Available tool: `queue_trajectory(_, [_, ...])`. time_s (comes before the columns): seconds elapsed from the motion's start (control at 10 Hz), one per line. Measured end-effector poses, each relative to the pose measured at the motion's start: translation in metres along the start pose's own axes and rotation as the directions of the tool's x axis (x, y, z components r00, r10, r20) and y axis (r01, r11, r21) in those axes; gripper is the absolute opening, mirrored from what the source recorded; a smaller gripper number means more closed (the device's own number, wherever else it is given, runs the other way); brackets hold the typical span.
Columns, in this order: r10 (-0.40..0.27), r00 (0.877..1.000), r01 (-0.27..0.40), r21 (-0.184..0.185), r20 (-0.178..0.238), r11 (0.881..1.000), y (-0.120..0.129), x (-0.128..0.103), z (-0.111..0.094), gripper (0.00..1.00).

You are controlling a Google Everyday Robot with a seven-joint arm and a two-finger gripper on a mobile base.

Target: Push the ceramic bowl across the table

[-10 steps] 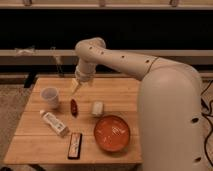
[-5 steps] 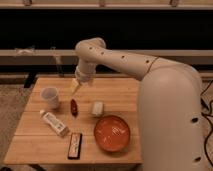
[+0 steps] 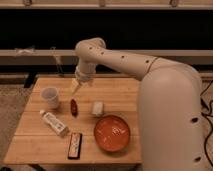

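Note:
The ceramic bowl (image 3: 112,133) is wide, shallow and orange-red, and sits near the front right edge of the light wooden table (image 3: 117,92). My gripper (image 3: 75,87) hangs from the white arm above the table's back left part, behind the small red object and the white block. It is well apart from the bowl, up and to the left of it, and holds nothing that I can see.
A white cup (image 3: 50,97) stands at the left. A small dark red object (image 3: 74,106) and a small white block (image 3: 97,108) lie mid-table. A white bottle (image 3: 54,123) and a dark flat bar (image 3: 75,145) lie at the front left. My white arm body fills the right side.

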Motion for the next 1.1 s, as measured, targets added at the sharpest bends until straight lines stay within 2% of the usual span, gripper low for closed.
queue_trajectory(0.4, [-0.001, 1.000, 0.001, 0.007, -0.002, 1.000, -0.002, 0.000, 0.001, 0.72])
queue_trajectory(0.6, [-0.002, 0.999, 0.004, 0.053, -0.037, 0.999, -0.002, 0.014, 0.012, 0.72])
queue_trajectory(0.8, [0.010, 0.998, -0.004, 0.089, -0.062, 0.996, 0.009, 0.045, 0.024, 0.72])
queue_trajectory(1.1, [0.075, 0.991, -0.063, 0.106, -0.108, 0.992, 0.014, 0.100, 0.042, 0.72])
